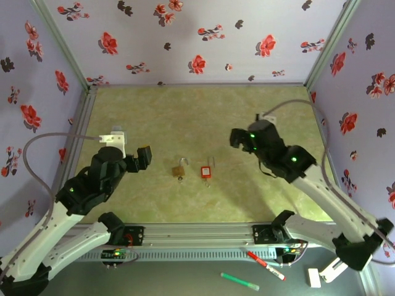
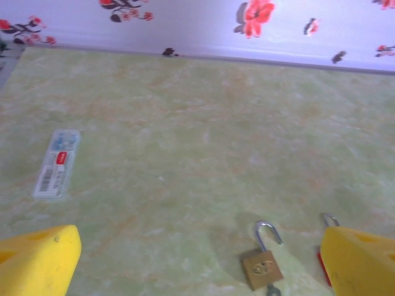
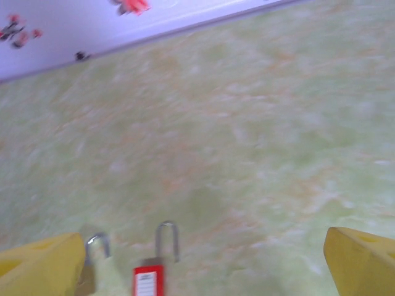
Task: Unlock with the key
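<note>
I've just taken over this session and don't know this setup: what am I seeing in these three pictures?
Two robot arms are bolted at the table's near edge. The big picture looks down from above and behind them. The other two come from a camera on each wrist, where the yellow wedges are that arm's own fingers. The left tool and right tool are both open and hold nothing. On the green table lie a brass padlock and, beside it on the right, a red padlock. A small dark key seems to stick out of the brass one's bottom end.
</note>
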Available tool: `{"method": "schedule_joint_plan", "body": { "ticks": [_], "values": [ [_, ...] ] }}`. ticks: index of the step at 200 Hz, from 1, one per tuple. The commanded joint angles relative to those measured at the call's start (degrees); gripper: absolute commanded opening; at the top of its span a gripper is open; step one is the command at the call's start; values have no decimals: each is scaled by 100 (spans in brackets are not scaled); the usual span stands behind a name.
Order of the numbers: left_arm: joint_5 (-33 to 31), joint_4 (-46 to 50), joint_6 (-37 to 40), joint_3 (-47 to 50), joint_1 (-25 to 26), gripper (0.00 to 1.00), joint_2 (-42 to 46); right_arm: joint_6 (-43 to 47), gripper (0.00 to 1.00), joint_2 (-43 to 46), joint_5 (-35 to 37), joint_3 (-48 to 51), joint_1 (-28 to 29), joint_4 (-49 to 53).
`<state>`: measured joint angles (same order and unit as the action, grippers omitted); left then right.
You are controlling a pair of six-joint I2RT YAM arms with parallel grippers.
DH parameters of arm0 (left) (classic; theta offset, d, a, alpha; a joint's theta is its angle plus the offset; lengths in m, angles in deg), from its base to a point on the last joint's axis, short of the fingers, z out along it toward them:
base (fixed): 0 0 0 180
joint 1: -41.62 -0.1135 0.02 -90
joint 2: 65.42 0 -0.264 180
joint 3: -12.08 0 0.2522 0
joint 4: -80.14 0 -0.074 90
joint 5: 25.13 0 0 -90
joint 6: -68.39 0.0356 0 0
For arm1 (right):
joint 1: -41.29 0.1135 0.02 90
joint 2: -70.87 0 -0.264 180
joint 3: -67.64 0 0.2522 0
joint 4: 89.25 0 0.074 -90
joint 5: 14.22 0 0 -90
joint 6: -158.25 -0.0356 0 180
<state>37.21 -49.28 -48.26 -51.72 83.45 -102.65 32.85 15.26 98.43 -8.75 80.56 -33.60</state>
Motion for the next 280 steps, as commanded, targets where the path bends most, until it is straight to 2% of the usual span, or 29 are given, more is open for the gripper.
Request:
{"method": "schedule_joint_plan", "body": {
  "ticks": [1, 25, 45, 68, 83, 98, 123, 136, 151, 166, 179, 190, 195, 201, 210, 215, 228, 235, 245, 280],
  "values": [
    [-223, -639, 109, 263, -301, 100, -36, 382, 99, 317, 169, 358, -367, 119],
    [-193, -1047, 467, 518, -758, 100, -254, 788, 99, 466, 713, 821, -800, -144],
    [39, -1560, 921, 707, -1531, 100, -657, 1482, 99, 413, 701, 1446, -1523, -954],
    [343, -2927, 1812, 1389, -2366, 100, -1019, 1911, 99, 243, 325, 2321, -2561, -2278],
    [524, -4124, 2325, 1992, -2713, 100, -1159, 2299, 99, 134, 244, 3042, -2980, -3573],
    [520, -5229, 2665, 2590, -2902, 100, -1329, 2724, 99, 0, 164, 3797, -3150, -5042],
    [551, -6752, 2956, 3335, -3022, 100, -1805, 2577, 99, -574, 252, 4499, -3302, -6718],
    [647, -7584, 2986, 3602, -3100, 100, -2296, 2612, 99, -1063, 274, 4900, -3307, -8036],
    [900, -8535, 3086, 3723, -3171, 100, -3109, 2660, 99, -1258, 86, 5055, -3303, -8754],
    [1181, -9501, 3424, 3805, -3127, 100, -3909, 3092, 99, -1864, 10, 5314, -3294, -10130],
    [1792, -10113, 3729, 3948, -3158, 100, -4285, 3148, 99, -2350, 128, 5461, -3356, -10884],
    [1804, -10428, 3687, 3889, -3232, 100, -4708, 3024, 99, -3097, 156, 5501, -3436, -11684],
    [1562, -10587, 3544, 3896, -3259, 100, -4793, 3087, 99, -3467, 2, 5474, -3459, -12092],
    [1621, -10590, 3325, 3922, -3440, 100, -4873, 3206, 99, -3728, -125, 5334, -3446, -12128],
    [2268, -10749, 3271, 3841, -3706, 100, -5235, 3239, 99, -3783, -85, 5096, -3437, -11886],
    [2234, -10803, 3261, 3720, -3721, 100, -5327, 3191, 99, -3649, -94, 4994, -3458, -11490],
    [2246, -9236, 2916, 3094, -3968, 100, -5019, 2808, 99, -3238, 185, 4444, -3584, -9840],
    [2197, -8690, 2699, 2687, -4102, 100, -5139, 2688, 99, -3288, -162, 4118, -3775, -9223],
    [2607, -8583, 2517, 2700, -4376, 100, -5088, 2841, 99, -3387, -297, 4122, -3716, -9419],
    [2566, -8685, 2516, 2719, -4364, 100, -5121, 2818, 99, -3354, -314, 4183, -3751, -9492]
  ]
}}
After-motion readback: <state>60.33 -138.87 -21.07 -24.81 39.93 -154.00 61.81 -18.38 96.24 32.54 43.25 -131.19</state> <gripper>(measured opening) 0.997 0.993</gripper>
